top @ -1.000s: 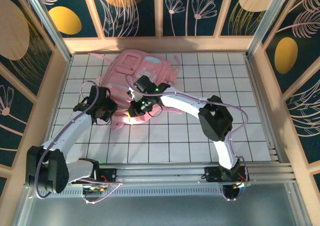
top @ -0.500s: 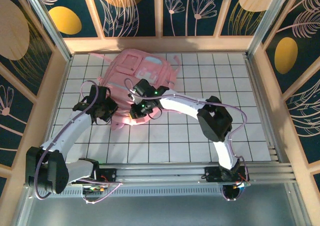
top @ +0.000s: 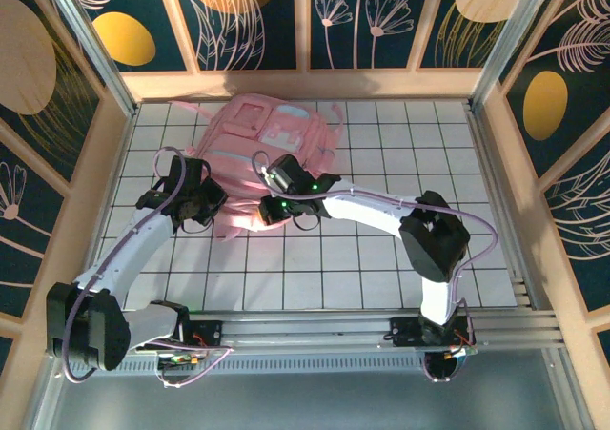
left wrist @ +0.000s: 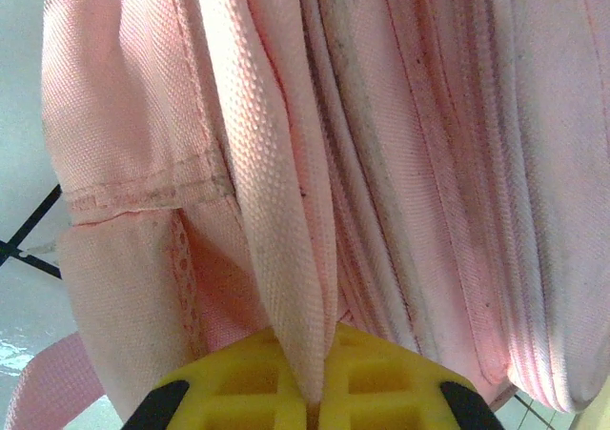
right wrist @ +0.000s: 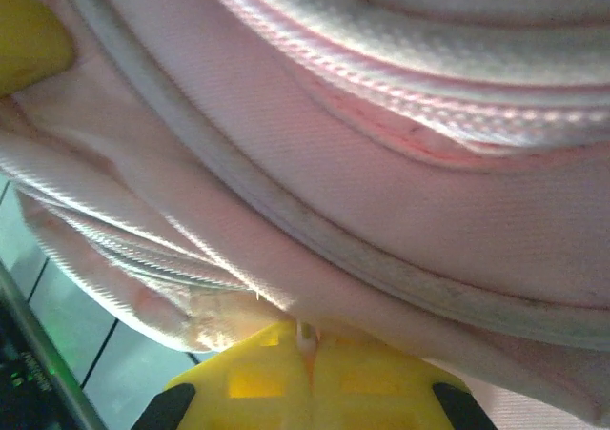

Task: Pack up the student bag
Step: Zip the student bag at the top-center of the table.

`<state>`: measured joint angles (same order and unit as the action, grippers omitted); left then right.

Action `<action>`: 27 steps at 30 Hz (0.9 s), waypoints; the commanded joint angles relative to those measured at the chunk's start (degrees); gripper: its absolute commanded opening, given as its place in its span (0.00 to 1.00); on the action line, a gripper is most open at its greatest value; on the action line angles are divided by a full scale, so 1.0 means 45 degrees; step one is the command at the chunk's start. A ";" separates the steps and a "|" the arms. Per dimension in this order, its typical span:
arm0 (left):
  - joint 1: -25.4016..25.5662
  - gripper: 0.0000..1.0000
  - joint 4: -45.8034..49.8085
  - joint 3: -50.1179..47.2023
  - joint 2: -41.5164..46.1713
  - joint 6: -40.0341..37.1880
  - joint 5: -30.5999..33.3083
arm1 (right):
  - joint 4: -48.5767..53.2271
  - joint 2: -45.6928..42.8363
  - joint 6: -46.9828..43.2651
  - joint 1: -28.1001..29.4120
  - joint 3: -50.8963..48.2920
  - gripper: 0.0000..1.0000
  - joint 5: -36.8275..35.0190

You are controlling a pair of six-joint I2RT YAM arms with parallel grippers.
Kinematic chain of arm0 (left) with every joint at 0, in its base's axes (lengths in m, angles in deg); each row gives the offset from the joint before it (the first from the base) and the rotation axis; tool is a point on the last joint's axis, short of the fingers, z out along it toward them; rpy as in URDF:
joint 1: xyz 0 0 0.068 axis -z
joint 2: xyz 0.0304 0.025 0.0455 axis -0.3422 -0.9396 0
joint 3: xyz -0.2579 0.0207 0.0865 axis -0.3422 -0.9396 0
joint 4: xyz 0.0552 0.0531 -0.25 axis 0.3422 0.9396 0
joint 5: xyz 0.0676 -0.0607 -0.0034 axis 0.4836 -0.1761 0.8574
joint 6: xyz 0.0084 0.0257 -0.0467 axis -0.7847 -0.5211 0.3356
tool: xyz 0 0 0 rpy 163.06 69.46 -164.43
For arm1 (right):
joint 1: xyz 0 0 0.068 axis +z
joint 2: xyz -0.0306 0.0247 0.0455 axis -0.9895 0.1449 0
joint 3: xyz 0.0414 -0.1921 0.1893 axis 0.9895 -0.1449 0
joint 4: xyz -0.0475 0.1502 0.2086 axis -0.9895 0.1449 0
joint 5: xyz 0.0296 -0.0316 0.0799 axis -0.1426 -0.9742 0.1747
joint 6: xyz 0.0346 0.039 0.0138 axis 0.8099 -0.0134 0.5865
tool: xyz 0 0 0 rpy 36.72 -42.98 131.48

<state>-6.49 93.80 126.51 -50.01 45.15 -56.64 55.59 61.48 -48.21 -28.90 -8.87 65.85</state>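
Observation:
The student bag (top: pixel 276 134), a large soft pink backpack, lies at the back left of the white gridded table. My left gripper (top: pixel 214 213) is at its near left edge. In the left wrist view the yellow fingers (left wrist: pixel 238 382) are shut on a fold of the pink fabric (left wrist: pixel 286 258), with the gripper (left wrist: pixel 313 401) pressed against the bag. My right gripper (top: pixel 262 216) is at the bag's near edge, just right of the left one. There its fingers (right wrist: pixel 381 378) are shut on a small pale bit of the bag's seam, and the gripper (right wrist: pixel 305 349) sits under bulging pink cloth (right wrist: pixel 400 192).
Wooden walls with floral panels (top: pixel 248 20) enclose the table on three sides. A metal rail (top: pixel 324 330) runs along the near edge by the arm bases. Open white tiles (top: pixel 410 144) stretch to the right of the bag.
The right arm has stretched out, its elbow swinging right and nearer, and its gripper has slid a little right along the bag's near edge. The left gripper has crept slightly towards the back.

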 commanded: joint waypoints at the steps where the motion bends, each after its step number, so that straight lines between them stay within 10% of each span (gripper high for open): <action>1: -0.0328 0.00 -0.0215 0.0317 0.0580 -0.0288 0.1365 | 0.1626 -0.0098 0.0292 -0.0634 -0.0802 0.00 -0.3764; 12: -0.0328 0.00 -0.0096 0.0568 0.0502 -0.0289 0.1452 | -0.0249 -0.1424 0.0694 -0.1288 -0.3133 0.00 -0.4951; 27: -0.0338 0.00 -0.0448 0.0202 0.0580 -0.0514 0.0925 | -0.1916 -0.1165 0.1009 -0.4503 -0.3702 0.00 -0.2754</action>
<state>-6.89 94.54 126.51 -49.61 44.76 -55.00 46.80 55.41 -45.58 -45.60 -25.02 54.46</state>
